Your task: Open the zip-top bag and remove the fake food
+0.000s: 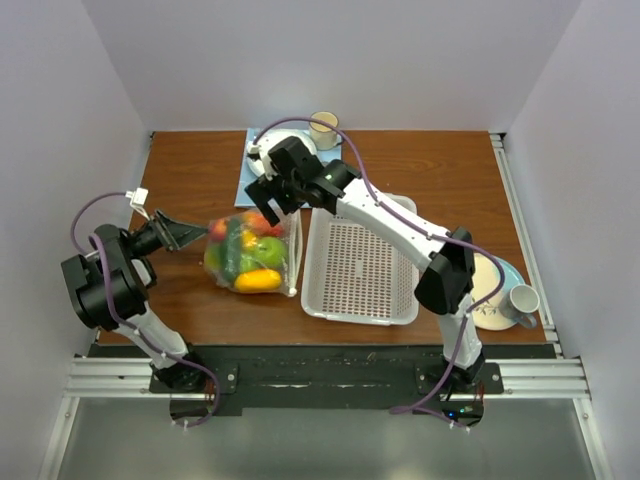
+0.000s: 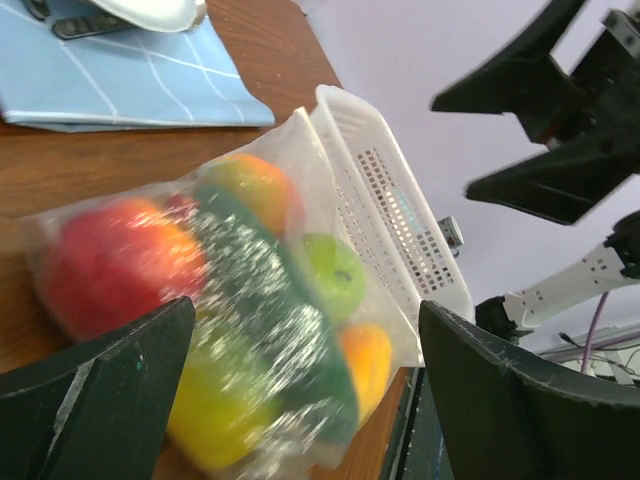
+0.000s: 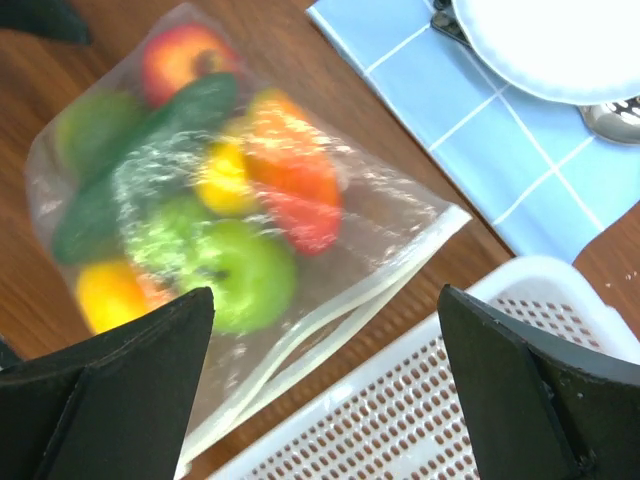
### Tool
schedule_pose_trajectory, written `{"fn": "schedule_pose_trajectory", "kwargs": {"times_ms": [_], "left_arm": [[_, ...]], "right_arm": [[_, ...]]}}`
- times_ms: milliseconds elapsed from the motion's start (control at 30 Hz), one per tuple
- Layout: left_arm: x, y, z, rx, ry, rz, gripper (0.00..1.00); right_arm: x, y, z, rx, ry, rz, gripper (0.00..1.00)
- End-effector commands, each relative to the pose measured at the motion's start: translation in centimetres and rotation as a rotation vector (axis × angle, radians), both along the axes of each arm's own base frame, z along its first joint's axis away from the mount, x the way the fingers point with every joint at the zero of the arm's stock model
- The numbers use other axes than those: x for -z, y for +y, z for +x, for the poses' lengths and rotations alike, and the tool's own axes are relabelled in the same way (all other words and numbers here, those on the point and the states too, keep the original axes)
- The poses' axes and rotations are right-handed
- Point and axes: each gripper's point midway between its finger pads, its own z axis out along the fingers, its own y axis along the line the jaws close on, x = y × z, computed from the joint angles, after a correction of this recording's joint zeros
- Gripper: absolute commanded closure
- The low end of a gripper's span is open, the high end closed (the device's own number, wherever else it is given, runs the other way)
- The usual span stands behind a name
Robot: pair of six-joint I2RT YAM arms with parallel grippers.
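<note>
Top external view: the left gripper lies low over the table with its fingers spread wide and nothing between them. Its tips are right at the near end of the zip-top bag, though contact cannot be judged. From the left wrist, that gripper frames the bag straight ahead, which lies flat on the wood. The fake food is packed inside it: a red piece, a dark green cucumber, a green apple, orange and yellow pieces. The right gripper hangs above the bag's far corner, open too and gripping nothing. In the right wrist view, the bag sits below and between the spread fingers of that gripper, with the fake food showing through the plastic. The bag's white zip strip runs along the edge facing the basket, just beside the rim. Beyond the right gripper lies a blue cloth with a white plate on it. Further right, the white basket lies under the right arm. A mug stands on a plate at the far right edge, well apart from both grippers.
</note>
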Motion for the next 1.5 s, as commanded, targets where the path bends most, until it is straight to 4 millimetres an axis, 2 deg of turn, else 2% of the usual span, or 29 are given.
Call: {"fn": "schedule_pose_trajectory", "kwargs": {"times_ms": [0, 100, 167, 200, 267, 300, 333, 400, 433, 467, 500, 533, 567, 600, 633, 667, 700, 733, 767, 800, 833, 867, 900, 933, 967, 1000, 1100, 1233, 1467], "left_arm": [[-0.9, 2.7, -0.4, 0.045, -0.532, 0.440, 0.00], [-0.6, 4.2, -0.1, 0.038, -0.506, 0.445, 0.00], [-2.5, 3.8, 1.3, 0.047, -0.506, 0.422, 0.00], [-3.9, 1.8, 1.7, 0.086, -0.461, 0.359, 0.00], [-8.9, 0.0, 3.3, 0.092, -0.517, 0.316, 0.00], [-10.7, -2.6, 3.5, 0.159, -0.516, 0.274, 0.00], [-13.9, -3.5, 4.3, 0.182, -0.602, 0.293, 0.00], [-16.8, -4.6, 6.3, 0.219, -0.548, 0.229, 0.00], [-21.2, -4.0, 8.5, 0.172, -0.615, 0.218, 0.00], [-20.8, -2.3, 12.6, 0.092, -0.491, 0.184, 0.00], [-26.7, -1.2, 15.2, 0.002, -0.613, 0.283, 0.00], [-28.9, 1.7, 20.5, -0.305, -0.559, 0.383, 0.00], [-22.7, -0.5, 23.9, -0.274, -0.406, 0.572, 0.00], [-28.5, -1.0, 24.8, -0.373, -0.537, 0.670, 0.00], [-27.7, 0.6, 27.0, -0.532, -0.475, 0.791, 0.00], [-25.2, -0.7, 27.6, -0.494, -0.460, 0.899, 0.00], [-21.0, -0.2, 27.7, -0.471, -0.355, 0.934, 0.00], [-18.6, -0.7, 26.6, -0.403, -0.302, 0.907, 0.00], [-19.0, 0.7, 24.5, -0.431, -0.254, 0.852, 0.00], [-12.1, 0.1, 22.2, -0.312, -0.105, 0.796, 0.00], [-10.2, 0.2, 20.3, -0.282, -0.036, 0.740, 0.00], [-9.9, 1.9, 18.3, -0.302, -0.004, 0.704, 0.00], [-4.8, 1.4, 15.1, -0.229, 0.111, 0.650, 0.00], [-3.3, 2.1, 13.7, -0.227, 0.138, 0.645, 0.00], [-3.0, 3.6, 12.3, -0.257, 0.113, 0.683, 0.00], [0.3, 3.6, 10.1, -0.240, 0.173, 0.693, 0.00], [2.7, 2.8, 7.0, -0.200, 0.184, 0.729, 0.00], [2.6, 1.6, 6.4, -0.200, 0.141, 0.755, 0.00], [2.7, -2.2, 6.0, -0.131, 0.105, 0.726, 0.00]], "right_arm": [[-2.1, -0.2, -3.1, -0.094, -0.020, 0.028, 0.01], [-0.9, 2.4, -4.0, -0.138, 0.047, 0.116, 0.01], [-0.9, 3.6, -4.2, -0.168, 0.065, 0.152, 0.01], [-1.2, 4.5, -4.0, -0.171, 0.063, 0.187, 0.01], [-2.6, 5.4, -4.2, -0.199, 0.054, 0.250, 0.01], [-4.7, 5.8, -4.3, -0.209, 0.028, 0.316, 0.02], [-5.6, 5.9, -4.5, -0.219, 0.019, 0.342, 0.01], [-7.3, 5.8, -4.8, -0.231, -0.009, 0.388, 0.01], [-8.9, 5.4, -5.2, -0.240, -0.028, 0.415, 0.01], [-9.0, 5.1, -5.5, -0.243, -0.033, 0.419, 0.01], [-10.0, 5.0, -5.3, -0.243, -0.057, 0.450, 0.01], [-10.6, 4.3, -5.8, -0.246, -0.067, 0.469, 0.01], [-11.3, 4.0, -5.9, -0.242, -0.080, 0.493, 0.01], [-12.3, 3.7, -5.4, -0.223, -0.097, 0.539, 0.01], [-12.9, 2.9, -5.4, -0.206, -0.105, 0.555, 0.01], [-13.3, 2.6, -5.3, -0.193, -0.109, 0.563, 0.01], [-13.2, 2.1, -5.4, -0.183, -0.110, 0.543, 0.01], [-13.1, 1.5, -5.2, -0.161, -0.120, 0.525, 0.01], [-13.4, 0.7, -5.3, -0.144, -0.131, 0.513, 0.02], [-12.9, 0.1, -5.3, -0.133, -0.136, 0.488, 0.01], [-11.3, -0.5, -5.4, -0.120, -0.122, 0.456, 0.01], [-11.4, -1.4, -5.3, -0.085, -0.144, 0.447, 0.01], [-11.0, -1.7, -5.1, -0.072, -0.147, 0.446, 0.01], [-9.6, -2.0, -5.2, -0.062, -0.130, 0.429, 0.01], [-9.3, -2.1, -5.2, -0.058, -0.122, 0.431, 0.01], [-9.2, -2.2, -5.1, -0.048, -0.114, 0.438, 0.01], [-8.0, -2.3, -5.0, -0.031, -0.083, 0.431, 0.01], [-7.3, -2.2, -5.3, -0.033, -0.047, 0.434, 0.01], [-5.7, -3.0, -5.8, -0.026, -0.026, 0.410, 0.01]]}}
